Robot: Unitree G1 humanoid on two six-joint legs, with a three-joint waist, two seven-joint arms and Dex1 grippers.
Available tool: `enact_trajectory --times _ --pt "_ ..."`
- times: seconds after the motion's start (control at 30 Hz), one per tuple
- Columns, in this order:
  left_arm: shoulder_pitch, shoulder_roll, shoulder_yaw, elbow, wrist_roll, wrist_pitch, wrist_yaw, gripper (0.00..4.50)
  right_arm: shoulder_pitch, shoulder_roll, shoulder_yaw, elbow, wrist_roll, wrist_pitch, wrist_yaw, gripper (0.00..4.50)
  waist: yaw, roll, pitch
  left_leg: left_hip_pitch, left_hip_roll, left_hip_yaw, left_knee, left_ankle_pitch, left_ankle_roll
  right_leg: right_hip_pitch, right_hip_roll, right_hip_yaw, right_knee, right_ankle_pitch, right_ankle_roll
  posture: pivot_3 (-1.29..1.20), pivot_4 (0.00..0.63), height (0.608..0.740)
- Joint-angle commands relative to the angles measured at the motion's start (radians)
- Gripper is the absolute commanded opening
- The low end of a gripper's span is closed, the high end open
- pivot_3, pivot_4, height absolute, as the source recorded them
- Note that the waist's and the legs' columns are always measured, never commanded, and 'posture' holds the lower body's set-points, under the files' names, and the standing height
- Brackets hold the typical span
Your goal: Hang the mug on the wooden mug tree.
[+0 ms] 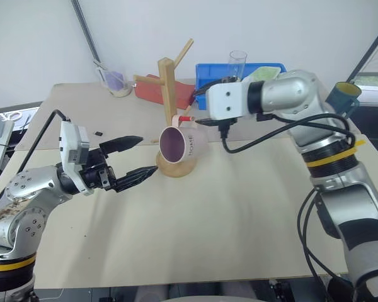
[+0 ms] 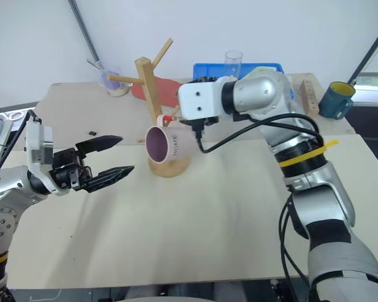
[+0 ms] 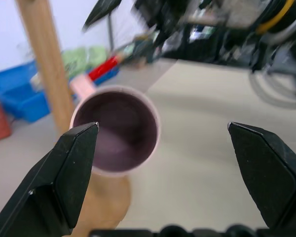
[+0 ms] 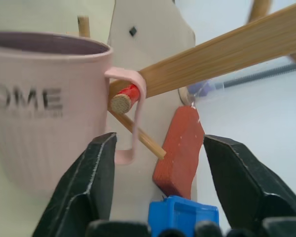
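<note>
The mug (image 1: 183, 142) was seen hung by its handle on the red-tipped peg of the mug tree (image 1: 169, 94), its empty purple inside turned toward the left pincer (image 1: 137, 157), whose fingers were spread wide, holding nothing. The right pincer (image 4: 158, 163) was parted just beside the handle, gripping nothing. A glass (image 1: 237, 63) stood by the blue bin (image 1: 208, 72); a teal mug (image 2: 335, 98) was set apart on the table (image 1: 208, 214).

Bright, even daylight, soft shadows.
Behind the mug (image 3: 116, 129), the left wrist view's background was blurred and smeared.
</note>
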Motion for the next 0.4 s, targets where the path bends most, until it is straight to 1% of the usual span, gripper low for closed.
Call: enact_trajectory --times 0.03,0.13,0.27,0.3,0.37,0.4 --pt "-0.020 0.032 0.007 0.005 0.085 0.018 0.086 4.50 0.038 -0.061 -0.111 -0.093 0.175 0.092 0.114 3.07 0.002 0.000 0.000 0.000 0.000 0.000 0.000 0.000 0.000 0.000 0.000 0.000 0.000 0.000 0.000 0.00 0.150 0.727" --pt "0.001 0.057 0.016 0.005 0.149 -0.005 0.090 4.50 0.092 -0.094 -0.191 -0.174 0.332 0.248 0.166 3.07 0.001 0.000 0.000 0.000 0.000 0.000 0.000 0.000 0.000 0.000 0.000 0.001 0.000 0.000 0.000 0.00 0.150 0.727" --pt "0.029 0.087 0.078 0.026 0.135 -0.021 0.027 4.50 0.178 -0.167 -0.299 -0.304 0.501 0.458 0.181 3.07 -0.001 0.000 0.000 0.000 0.000 0.000 0.000 0.000 0.000 -0.001 0.000 0.002 0.000 0.001 -0.002 0.00 0.150 0.727" --pt "0.026 0.092 0.087 0.033 0.133 -0.015 0.028 4.50 0.193 -0.180 -0.315 -0.331 0.524 0.494 0.172 3.07 0.000 0.000 0.000 0.000 0.000 0.000 0.000 0.000 0.000 -0.001 0.000 0.002 0.000 0.001 -0.002 0.00 0.150 0.727" --pt "0.013 0.100 0.093 0.050 0.135 -0.012 0.024 4.50 0.220 -0.200 -0.340 -0.371 0.550 0.539 0.149 3.07 -0.002 0.000 0.000 0.000 0.000 0.001 0.000 -0.005 -0.008 -0.001 0.000 0.002 0.000 0.000 -0.002 0.00 0.150 0.727" --pt "0.009 0.104 0.094 0.059 0.132 -0.016 0.014 4.50 0.229 -0.207 -0.346 -0.385 0.556 0.553 0.139 3.07 -0.002 0.000 0.000 0.001 0.000 0.001 0.000 -0.005 -0.008 -0.002 0.000 0.002 0.000 0.000 -0.002 0.00 0.150 0.727"
